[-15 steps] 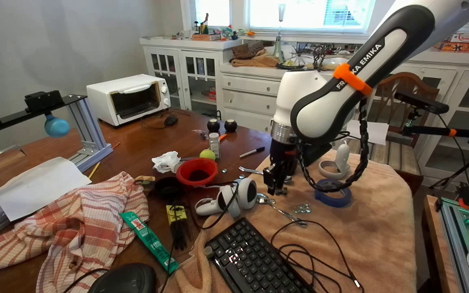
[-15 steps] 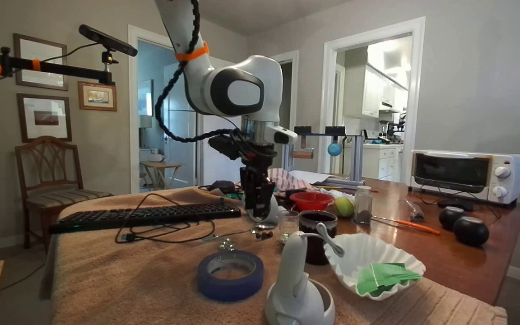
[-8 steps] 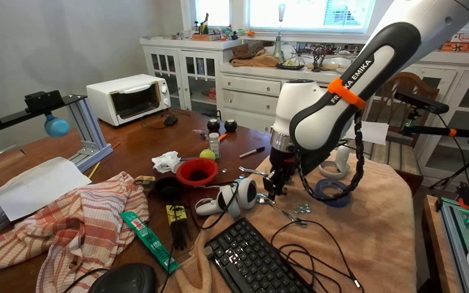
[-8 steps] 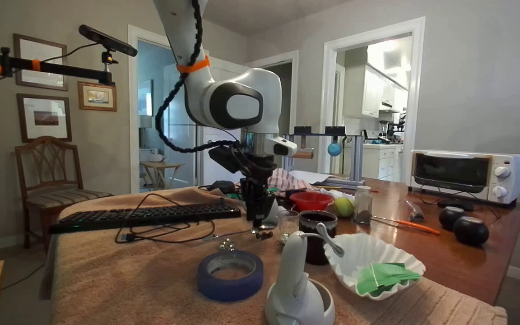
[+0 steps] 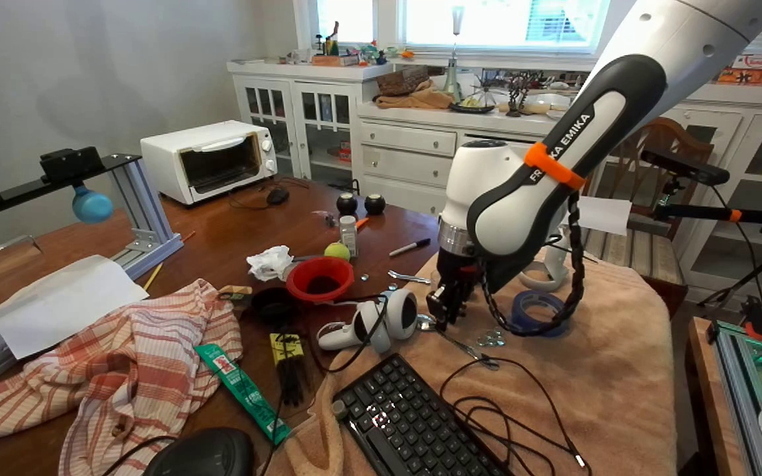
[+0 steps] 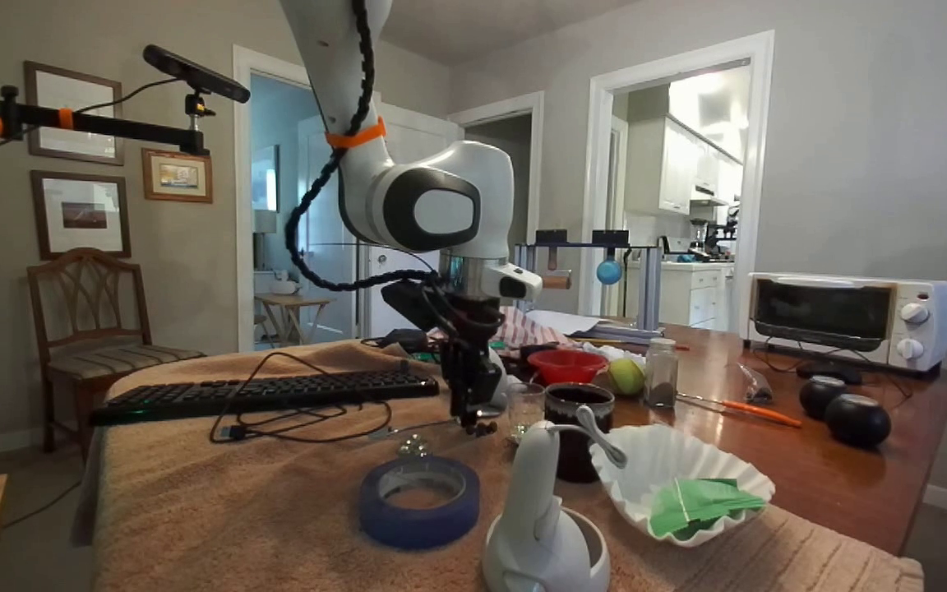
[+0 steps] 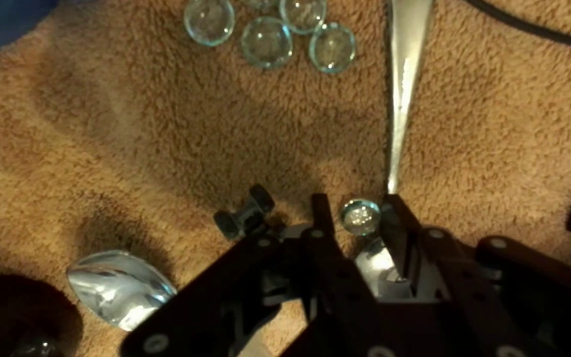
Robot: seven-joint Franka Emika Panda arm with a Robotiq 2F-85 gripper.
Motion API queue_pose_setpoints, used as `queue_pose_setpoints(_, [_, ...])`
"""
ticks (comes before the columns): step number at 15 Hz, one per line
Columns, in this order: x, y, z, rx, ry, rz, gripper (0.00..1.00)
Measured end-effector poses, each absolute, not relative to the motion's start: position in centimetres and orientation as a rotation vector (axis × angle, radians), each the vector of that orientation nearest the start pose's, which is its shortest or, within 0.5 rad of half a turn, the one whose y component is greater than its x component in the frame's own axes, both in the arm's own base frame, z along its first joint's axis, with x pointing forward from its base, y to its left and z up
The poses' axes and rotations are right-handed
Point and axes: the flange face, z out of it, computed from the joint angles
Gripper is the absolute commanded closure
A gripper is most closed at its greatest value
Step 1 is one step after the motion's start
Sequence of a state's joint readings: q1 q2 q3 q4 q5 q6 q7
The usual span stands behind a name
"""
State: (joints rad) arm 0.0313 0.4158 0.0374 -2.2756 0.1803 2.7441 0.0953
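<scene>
Tan towel underlies the parted end effector, scant room edging a glass gem.

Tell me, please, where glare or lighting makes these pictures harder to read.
In the wrist view, the fingers are near-black, highlights speckle the glass bead seen between them, and glare streaks the spoon handle; in an exterior view, the window is partly washed out; in an exterior view, the kitchen is partly overexposed.
</scene>
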Motion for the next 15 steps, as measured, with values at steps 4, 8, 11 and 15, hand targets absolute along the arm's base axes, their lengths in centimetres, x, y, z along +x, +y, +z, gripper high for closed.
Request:
queue_pose_setpoints(4, [53.68,3.02,17.60,-3.034,0.297,-0.071,0.68])
queue_pose_setpoints(8, [53.71,3.08,17.61,-3.035,0.293,-0.074,0.72])
queue_pose_setpoints(11, [53.75,3.18,17.61,-3.037,0.285,-0.081,0.73])
queue_pose_setpoints(15, [53.80,3.23,17.59,-3.043,0.275,-0.090,0.74])
